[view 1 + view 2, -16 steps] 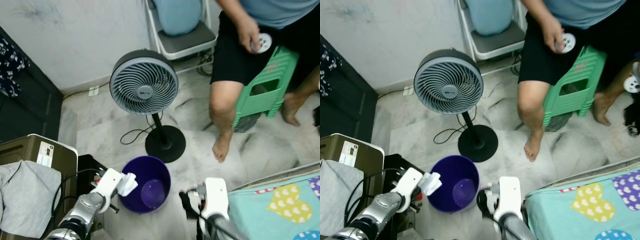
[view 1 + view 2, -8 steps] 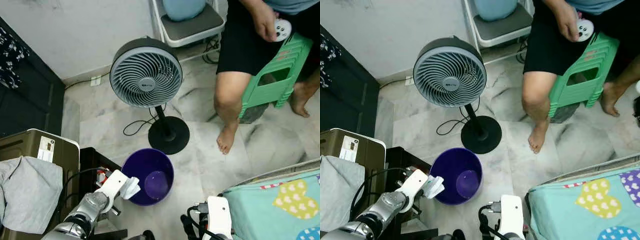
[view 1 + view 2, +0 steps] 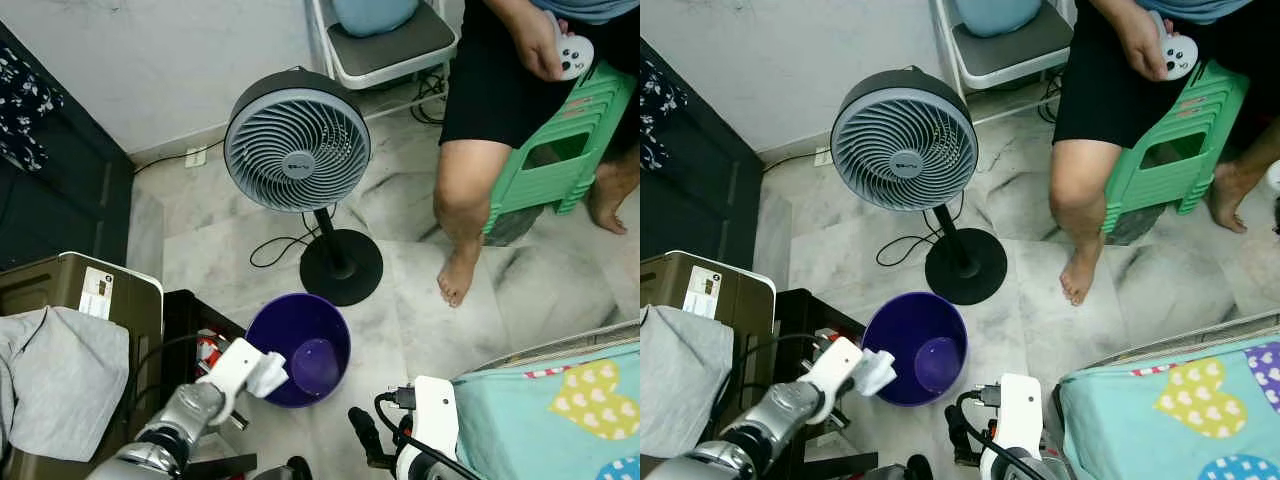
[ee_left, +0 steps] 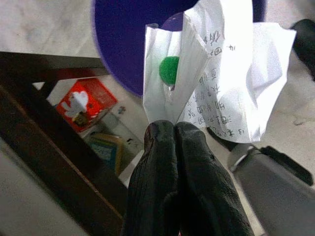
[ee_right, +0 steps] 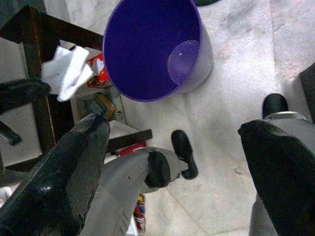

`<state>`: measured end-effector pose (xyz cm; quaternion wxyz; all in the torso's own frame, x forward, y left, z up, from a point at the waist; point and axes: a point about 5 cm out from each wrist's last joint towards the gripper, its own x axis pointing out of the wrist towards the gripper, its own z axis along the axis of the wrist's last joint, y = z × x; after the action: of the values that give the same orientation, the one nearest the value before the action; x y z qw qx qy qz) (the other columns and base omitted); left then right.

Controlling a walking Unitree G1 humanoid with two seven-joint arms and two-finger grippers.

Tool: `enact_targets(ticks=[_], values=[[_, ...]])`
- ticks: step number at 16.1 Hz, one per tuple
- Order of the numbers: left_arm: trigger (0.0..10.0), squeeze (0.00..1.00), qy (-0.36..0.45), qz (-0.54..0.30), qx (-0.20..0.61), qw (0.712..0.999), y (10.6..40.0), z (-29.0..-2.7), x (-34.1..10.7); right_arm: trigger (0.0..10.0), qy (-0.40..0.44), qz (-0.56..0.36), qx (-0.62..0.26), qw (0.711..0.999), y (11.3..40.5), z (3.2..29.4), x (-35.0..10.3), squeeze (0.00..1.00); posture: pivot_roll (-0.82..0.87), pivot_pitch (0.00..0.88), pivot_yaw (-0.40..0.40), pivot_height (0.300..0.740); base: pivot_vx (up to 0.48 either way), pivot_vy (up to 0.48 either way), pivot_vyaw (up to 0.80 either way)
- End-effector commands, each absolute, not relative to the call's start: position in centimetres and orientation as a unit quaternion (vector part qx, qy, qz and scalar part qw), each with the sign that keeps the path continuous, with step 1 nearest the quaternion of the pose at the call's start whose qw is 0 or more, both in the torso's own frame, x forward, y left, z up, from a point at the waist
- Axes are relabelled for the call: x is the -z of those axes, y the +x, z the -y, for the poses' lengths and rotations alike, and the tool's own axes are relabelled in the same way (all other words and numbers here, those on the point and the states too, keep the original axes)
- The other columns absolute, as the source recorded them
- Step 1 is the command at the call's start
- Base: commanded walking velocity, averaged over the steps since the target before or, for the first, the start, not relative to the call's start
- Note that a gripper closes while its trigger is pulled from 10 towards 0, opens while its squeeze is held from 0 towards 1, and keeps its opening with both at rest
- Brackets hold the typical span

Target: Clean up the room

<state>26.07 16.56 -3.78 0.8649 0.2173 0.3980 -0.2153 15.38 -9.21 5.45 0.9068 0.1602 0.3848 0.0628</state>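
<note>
The left gripper (image 4: 173,129), fingers pinched tight on a crumpled paper (image 4: 216,73) bearing handwriting and a green dot, holds it at the near-left rim of the purple bin (image 3: 298,347); the paper overlaps the rim but is not yet released. Over the last second the head views have shifted as a whole, so the camera moved; relative to the bin the paper has kept almost the same place at the rim, which suggests the carry is done and only the drop remains. The right gripper (image 5: 172,142) hangs low beside the bin with fingers spread wide and empty. Judged from the rim overlap, a small reach inward would make the drop surer. Surroundings: a standing fan (image 3: 297,140) whose base and cable lie just behind the bin; a dark shelf (image 3: 185,320) with a red box (image 4: 81,103) just beside the bin; a seated person (image 3: 500,90) on a green stool (image 3: 555,150), well apart; a patterned bed (image 3: 560,410) at right.
</note>
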Motion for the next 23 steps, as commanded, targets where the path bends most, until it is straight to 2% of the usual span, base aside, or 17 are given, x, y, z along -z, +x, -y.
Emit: enact_targets(ticks=[1, 5, 10, 12, 13, 15, 17, 19, 23], values=[[0.0, 0.00, 0.217, -0.419, 0.211, 0.856, 24.8, -17.1, 4.7, 10.0, 0.261, -0.391, -0.092, 0.878, 14.7, 4.5, -6.5, 0.00, -0.25, 0.284, 0.228, 0.740, 0.000, 0.000, 0.00], [0.0, 0.00, 0.176, -0.448, 0.230, 0.846, 23.3, -15.0, 5.9, 10.0, 0.269, -0.402, -0.080, 0.871, 14.3, 4.5, -6.1, 0.00, -0.26, 0.304, 0.238, 0.740, 0.000, 0.000, 0.00], [0.0, 0.00, 0.161, -0.473, 0.292, 0.816, 20.5, -12.6, 7.5, 10.0, 0.271, -0.406, -0.078, 0.869, 14.4, 3.9, -5.9, 0.00, -0.23, 0.301, 0.254, 0.740, 0.000, 0.000, 0.00], [0.0, 0.00, 0.162, -0.467, 0.291, 0.819, 20.3, -12.5, 7.5, 10.0, 0.271, -0.405, -0.077, 0.870, 14.6, 3.9, -5.8, 0.00, -0.24, 0.294, 0.255, 0.740, 0.000, 0.000, 0.00], [0.0, 0.00, 0.163, -0.454, 0.274, 0.832, 20.9, -12.7, 7.2, 10.0, 0.271, -0.404, -0.076, 0.871, 14.6, 3.9, -5.8, 0.00, -0.24, 0.292, 0.254, 0.740, 0.000, 0.000, 0.00], [0.0, 0.00, 0.164, -0.422, 0.199, 0.869, 23.5, -14.9, 5.7, 10.0, 0.270, -0.402, -0.074, 0.872, 14.8, 3.9, -5.7, 0.00, -0.23, 0.287, 0.253, 0.740, 0.000, 0.000, 0.00], [0.0, 0.00, 0.162, -0.406, 0.143, 0.888, 25.3, -17.2, 4.4, 10.0, 0.268, -0.399, -0.075, 0.874, 15.1, 4.0, -5.6, 0.00, -0.23, 0.274, 0.255, 0.740, 0.000, 0.000, 0.00], [0.0, 0.00, 0.168, -0.390, 0.087, 0.901, 27.1, -20.1, 2.7, 10.0, 0.266, -0.396, -0.076, 0.876, 15.4, 3.9, -5.5, 0.00, -0.22, 0.268, 0.256, 0.740, 0.000, 0.000, 0.00], [0.0, 0.00, 0.176, -0.391, 0.066, 0.901, 27.9, -21.7, 1.6, 10.0, 0.264, -0.396, -0.075, 0.877, 15.6, 3.9, -5.3, 0.00, -0.22, 0.264, 0.254, 0.740, 0.000, 0.000, 0.00]])
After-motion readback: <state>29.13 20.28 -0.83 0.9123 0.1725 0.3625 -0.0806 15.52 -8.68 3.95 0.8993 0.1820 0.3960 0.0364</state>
